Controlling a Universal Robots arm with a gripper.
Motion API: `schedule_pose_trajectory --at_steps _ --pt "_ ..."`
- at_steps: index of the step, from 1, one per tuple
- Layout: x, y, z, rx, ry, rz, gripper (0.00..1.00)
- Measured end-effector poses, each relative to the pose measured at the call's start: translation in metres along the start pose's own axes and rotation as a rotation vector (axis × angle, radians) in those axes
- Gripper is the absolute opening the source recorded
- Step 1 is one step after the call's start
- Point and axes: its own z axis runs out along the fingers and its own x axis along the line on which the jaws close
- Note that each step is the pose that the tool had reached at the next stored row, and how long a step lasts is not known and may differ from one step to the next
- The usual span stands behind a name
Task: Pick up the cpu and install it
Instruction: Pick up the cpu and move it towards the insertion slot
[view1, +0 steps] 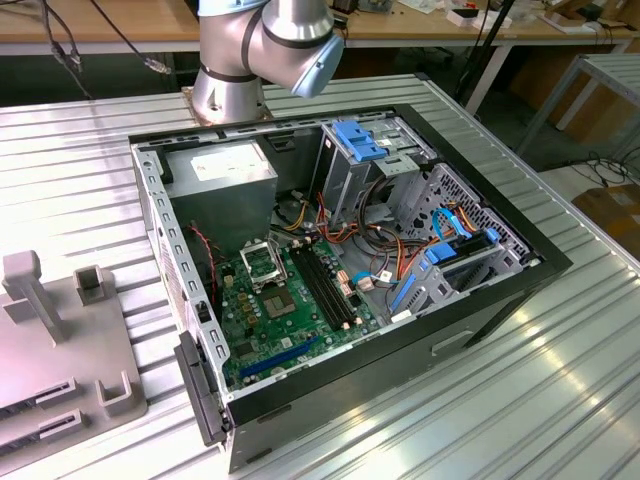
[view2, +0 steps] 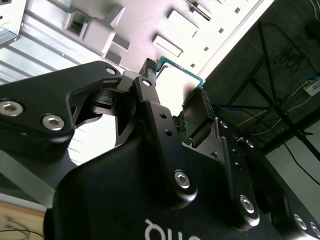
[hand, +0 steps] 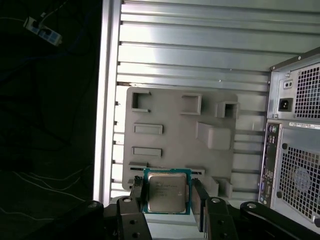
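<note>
Exterior view: The arm (view1: 262, 45) rises from its base at the far edge of the slatted metal desk (view1: 560, 380). An open computer case (view1: 480, 300) lies on the desk in front of the base. Inside it are a green motherboard (view1: 290, 320), a square black socket (view1: 262, 265) with a metal frame, long black memory slots (view1: 325, 285) beside the socket, and a grey power-supply box (view1: 222, 190). A grey fixture plate (view1: 60, 350) lies on the desk at the exterior view's left, apart from the case.

Second wrist view: The gripper (view2: 175, 85) is clenched on the cpu (view2: 180, 72). The chip's green edge shows between the black fingers (view2: 197, 117). It touches both fingers and is clear of every surface. The fixture plate (view2: 100, 30) lies well beyond the fingertips.

First wrist view: The cpu (hand: 166, 191) sits squarely between the two fingers (hand: 136, 195), gripped on two opposite edges. Its silver-grey metal top faces the camera and its green border is visible all round. Beyond the gripper (hand: 167, 197) lies the fixture plate (hand: 180, 130) on the desk (hand: 190, 50), well apart from the chip. The rear panel of the computer case (hand: 295, 150), with its vent grilles, stands off to one side of the gripper.
</note>
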Motion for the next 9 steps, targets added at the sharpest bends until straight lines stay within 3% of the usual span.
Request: schedule_pose_trajectory --at_steps 9 --pt "-0.0071 -0.0005 -0.0003 0.0000 0.0000 0.000 0.47"
